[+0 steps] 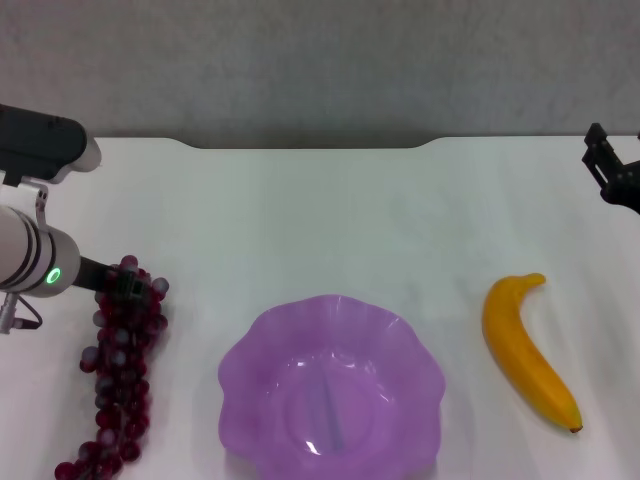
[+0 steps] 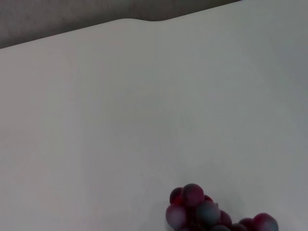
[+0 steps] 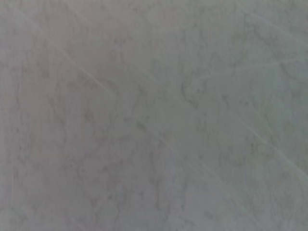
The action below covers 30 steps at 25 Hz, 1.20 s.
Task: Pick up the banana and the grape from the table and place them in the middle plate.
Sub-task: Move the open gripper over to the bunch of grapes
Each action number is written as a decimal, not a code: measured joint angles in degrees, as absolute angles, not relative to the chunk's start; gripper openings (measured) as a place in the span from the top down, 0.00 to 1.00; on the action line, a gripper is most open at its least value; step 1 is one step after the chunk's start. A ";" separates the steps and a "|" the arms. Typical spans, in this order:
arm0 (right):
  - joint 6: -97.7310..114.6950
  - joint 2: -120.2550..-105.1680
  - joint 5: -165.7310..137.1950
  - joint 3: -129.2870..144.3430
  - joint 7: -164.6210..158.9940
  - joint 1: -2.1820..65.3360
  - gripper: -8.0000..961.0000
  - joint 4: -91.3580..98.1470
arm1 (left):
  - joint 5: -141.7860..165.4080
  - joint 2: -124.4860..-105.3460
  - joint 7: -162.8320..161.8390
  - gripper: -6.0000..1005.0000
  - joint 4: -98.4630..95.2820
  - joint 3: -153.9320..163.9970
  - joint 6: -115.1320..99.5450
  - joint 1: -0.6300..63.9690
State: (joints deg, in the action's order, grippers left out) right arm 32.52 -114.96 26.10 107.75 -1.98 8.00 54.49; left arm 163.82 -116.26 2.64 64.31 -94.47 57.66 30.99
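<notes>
The grape bunch (image 1: 118, 372) lies at the table's front left, long, dark red and purple-grey. My left gripper (image 1: 118, 285) is down at the far end of the bunch, right against the top grapes. A few of those grapes show in the left wrist view (image 2: 211, 214). The banana (image 1: 525, 350) lies on the white table (image 1: 330, 210) at the front right, dark tip toward me. The purple scalloped middle plate (image 1: 250, 350) sits between them with nothing in it. My right gripper (image 1: 612, 172) hangs at the far right edge, well behind the banana.
The table's notched far edge (image 1: 310, 146) meets a grey wall behind. The right wrist view shows only a mottled grey surface.
</notes>
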 joint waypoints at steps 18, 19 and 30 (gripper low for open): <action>32.52 -114.96 26.04 107.84 -1.98 7.87 0.31 55.03 | 163.99 -116.10 2.71 0.64 61.28 -94.53 56.44 32.01; 32.52 -114.96 26.03 107.84 -1.98 7.86 0.31 55.07 | 164.06 -116.10 2.72 0.65 61.22 -94.53 56.42 32.08; 32.52 -114.96 26.01 107.83 -1.94 7.72 0.31 55.11 | 164.03 -116.24 3.59 0.73 61.78 -94.25 55.73 31.49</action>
